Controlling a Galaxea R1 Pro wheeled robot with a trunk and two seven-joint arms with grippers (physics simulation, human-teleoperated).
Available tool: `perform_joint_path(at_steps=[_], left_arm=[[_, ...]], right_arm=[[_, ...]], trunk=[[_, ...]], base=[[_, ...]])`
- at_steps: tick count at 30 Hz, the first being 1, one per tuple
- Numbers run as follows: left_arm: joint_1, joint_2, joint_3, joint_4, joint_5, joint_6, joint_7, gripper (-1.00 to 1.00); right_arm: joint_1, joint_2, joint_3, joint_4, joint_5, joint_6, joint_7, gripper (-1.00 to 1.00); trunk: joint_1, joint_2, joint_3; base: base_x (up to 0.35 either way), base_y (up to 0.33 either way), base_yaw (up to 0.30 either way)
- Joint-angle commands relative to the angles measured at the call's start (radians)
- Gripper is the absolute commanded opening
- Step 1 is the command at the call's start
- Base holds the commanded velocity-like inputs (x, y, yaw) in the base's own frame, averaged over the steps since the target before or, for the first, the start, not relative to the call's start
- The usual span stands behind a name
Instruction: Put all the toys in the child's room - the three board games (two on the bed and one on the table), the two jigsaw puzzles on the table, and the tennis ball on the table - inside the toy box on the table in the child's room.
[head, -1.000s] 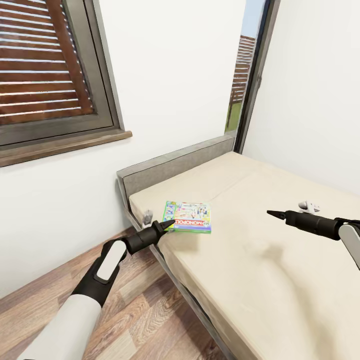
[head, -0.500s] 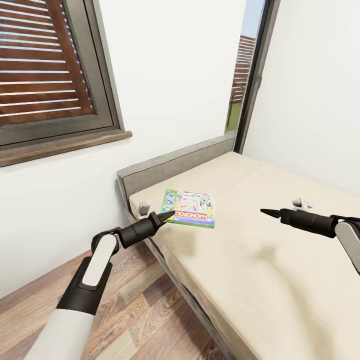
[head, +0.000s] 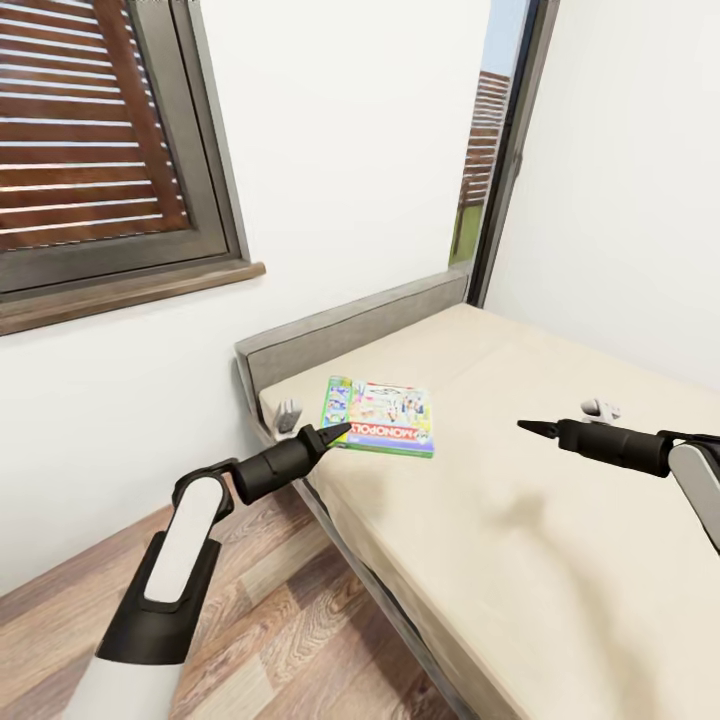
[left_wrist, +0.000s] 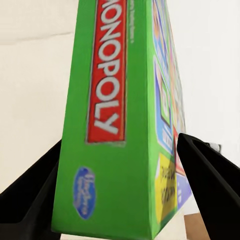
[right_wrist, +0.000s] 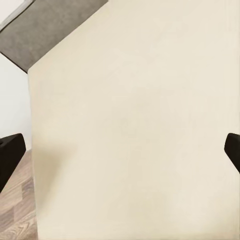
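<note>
While the left gripper (head: 337, 433) pinches the Monopoly box (head: 380, 430) at frame centre for lifting, the right gripper (head: 528, 427) hovers spread.

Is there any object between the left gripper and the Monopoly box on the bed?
Nothing visible. The left gripper is already at the near corner of the Monopoly box, and the left wrist view shows the box's green edge between its two fingers. The bed around it is bare.
</note>
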Motion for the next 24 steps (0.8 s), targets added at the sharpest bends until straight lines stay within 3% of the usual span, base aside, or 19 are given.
perform_joint_path(at_steps=[1,2,15,24], left_arm=[[0.000,-0.002,-0.002,-0.008,0.021,0.004,0.023,-1.00],[0.000,-0.002,-0.002,-0.008,0.021,0.004,0.023,-1.00],[-0.014,0.006,-0.001,-0.044,0.170,0.005,0.081,-1.00],[-0.013,0.019,0.000,-0.043,0.192,0.005,0.087,-1.00]], right_arm=[[-0.001,-0.001,-0.002,0.000,0.005,0.005,0.007,1.00],[-0.001,-0.001,-0.002,0.000,0.005,0.005,0.007,1.00],[0.004,-0.002,-0.003,-0.033,0.004,0.014,0.007,1.00],[0.012,0.002,-0.002,-0.059,0.006,0.064,0.007,1.00]], trunk=[[-0.004,0.007,0.002],[-0.008,0.014,0.005],[-0.058,0.105,0.046],[-0.092,0.168,0.077]], base=[[-0.011,0.000,0.000],[-0.011,0.000,0.000],[-0.003,0.000,-0.044],[0.000,0.000,-0.238]])
